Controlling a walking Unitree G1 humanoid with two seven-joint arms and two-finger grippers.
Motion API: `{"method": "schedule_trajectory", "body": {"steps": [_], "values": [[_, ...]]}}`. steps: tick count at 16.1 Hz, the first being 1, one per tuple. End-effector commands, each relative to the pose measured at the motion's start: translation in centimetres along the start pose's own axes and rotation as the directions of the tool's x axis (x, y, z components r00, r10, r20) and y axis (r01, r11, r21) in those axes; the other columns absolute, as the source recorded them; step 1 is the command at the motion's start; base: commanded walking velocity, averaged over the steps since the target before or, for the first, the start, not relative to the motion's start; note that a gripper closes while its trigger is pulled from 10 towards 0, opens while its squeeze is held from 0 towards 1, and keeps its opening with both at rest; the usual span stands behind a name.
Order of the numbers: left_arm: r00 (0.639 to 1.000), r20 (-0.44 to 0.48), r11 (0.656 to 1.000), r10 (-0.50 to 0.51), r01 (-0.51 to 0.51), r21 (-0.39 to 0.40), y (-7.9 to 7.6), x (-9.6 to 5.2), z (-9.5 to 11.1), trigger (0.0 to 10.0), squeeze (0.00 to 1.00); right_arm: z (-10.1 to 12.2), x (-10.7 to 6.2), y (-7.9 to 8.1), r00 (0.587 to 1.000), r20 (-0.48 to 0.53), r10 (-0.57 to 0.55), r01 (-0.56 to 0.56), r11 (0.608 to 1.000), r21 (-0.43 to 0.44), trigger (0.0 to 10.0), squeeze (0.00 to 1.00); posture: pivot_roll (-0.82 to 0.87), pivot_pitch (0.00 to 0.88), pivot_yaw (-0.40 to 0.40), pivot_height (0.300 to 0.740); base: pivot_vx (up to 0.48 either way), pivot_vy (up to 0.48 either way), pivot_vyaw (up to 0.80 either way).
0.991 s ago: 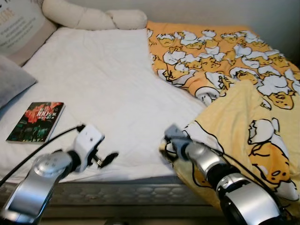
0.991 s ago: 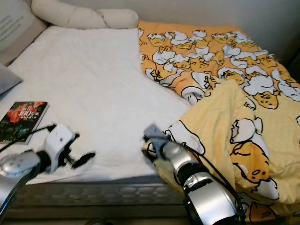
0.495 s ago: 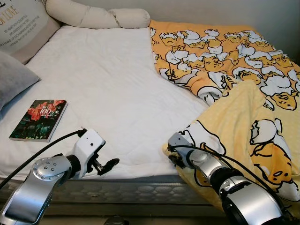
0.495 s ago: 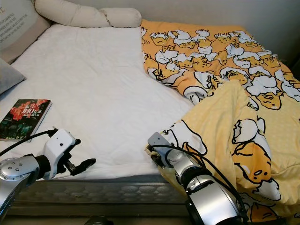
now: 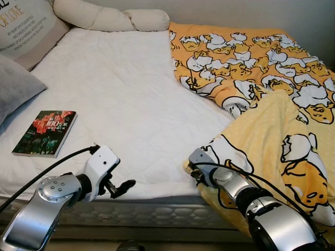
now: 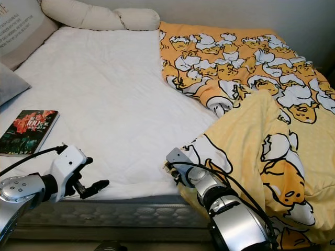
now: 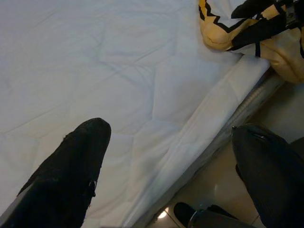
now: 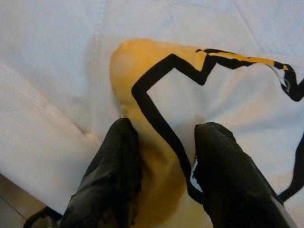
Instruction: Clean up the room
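A yellow blanket (image 5: 272, 120) with a cartoon print lies crumpled over the right half of the bed, one part folded back on itself. Its near corner (image 8: 156, 95) hangs at the mattress's front edge. My right gripper (image 5: 194, 170) is at that corner, and the right wrist view has the yellow fabric under the two black fingers (image 8: 118, 156), which are apart. My left gripper (image 5: 121, 186) hovers at the front edge of the white mattress (image 5: 120, 94), open, with nothing between its fingers (image 7: 80, 156).
A book (image 5: 45, 133) with a dark red cover lies on the mattress's left side. A grey pillow (image 5: 13, 91), a printed pillow (image 5: 26, 26) and a cream bolster (image 5: 110, 18) sit at the head. Shiny floor (image 7: 213, 190) lies below the bed edge.
The whole picture has shifted a little as the camera moved. Both grippers keep about the same places at the bed's front edge, the right one still on the blanket corner.
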State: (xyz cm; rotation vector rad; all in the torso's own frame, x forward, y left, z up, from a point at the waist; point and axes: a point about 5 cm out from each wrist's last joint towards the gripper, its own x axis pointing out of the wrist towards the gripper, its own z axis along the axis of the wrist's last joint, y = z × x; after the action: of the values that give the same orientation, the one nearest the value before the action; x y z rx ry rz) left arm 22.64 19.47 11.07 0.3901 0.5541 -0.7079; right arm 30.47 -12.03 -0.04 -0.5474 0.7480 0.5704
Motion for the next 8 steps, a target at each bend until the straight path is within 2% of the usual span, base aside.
{"method": "schedule_trajectory", "body": {"steps": [1, 2, 4, 7, 8], "values": [[1.000, 0.006, 1.000, -0.014, 0.014, 0.012, 0.03, 0.17, 0.41, 10.0, 0.00, -0.51, -0.16, -0.40, 1.000, 0.004, -0.004, 0.004, 0.999, 0.040, 0.0, 0.00, 0.15, 0.000, -0.037, 0.740, 0.000, 0.000, 0.00], [1.000, 0.010, 1.000, -0.021, 0.021, 0.013, 0.02, 0.45, 0.51, 10.0, 0.00, -0.18, -0.18, -0.34, 0.999, 0.039, 0.021, -0.024, 0.996, 0.086, 0.0, 0.00, 0.13, 0.000, -0.031, 0.740, 0.000, 0.000, 0.00], [0.999, 0.020, 0.999, -0.030, 0.030, 0.017, 0.05, 0.94, 0.82, 10.0, 0.00, 0.11, -0.21, -0.14, 0.995, 0.077, 0.069, -0.078, 0.990, 0.115, 0.0, 0.00, 0.12, 0.000, -0.025, 0.740, 0.000, 0.000, 0.00], [0.999, 0.031, 1.000, -0.021, 0.021, 0.019, 0.24, 1.16, 1.09, 10.0, 0.00, -0.24, -0.37, -0.20, 0.989, 0.105, 0.101, -0.120, 0.976, 0.184, 0.0, 0.00, 0.12, 0.000, -0.024, 0.740, 0.000, 0.000, 0.00], [0.999, 0.034, 1.000, -0.021, 0.020, 0.018, 0.22, 1.13, 1.11, 10.0, 0.00, -0.73, -0.61, -0.29, 0.980, 0.135, 0.146, -0.173, 0.962, 0.213, 0.0, 0.00, 0.13, 0.000, -0.029, 0.740, 0.000, 0.000, 0.00]]}}
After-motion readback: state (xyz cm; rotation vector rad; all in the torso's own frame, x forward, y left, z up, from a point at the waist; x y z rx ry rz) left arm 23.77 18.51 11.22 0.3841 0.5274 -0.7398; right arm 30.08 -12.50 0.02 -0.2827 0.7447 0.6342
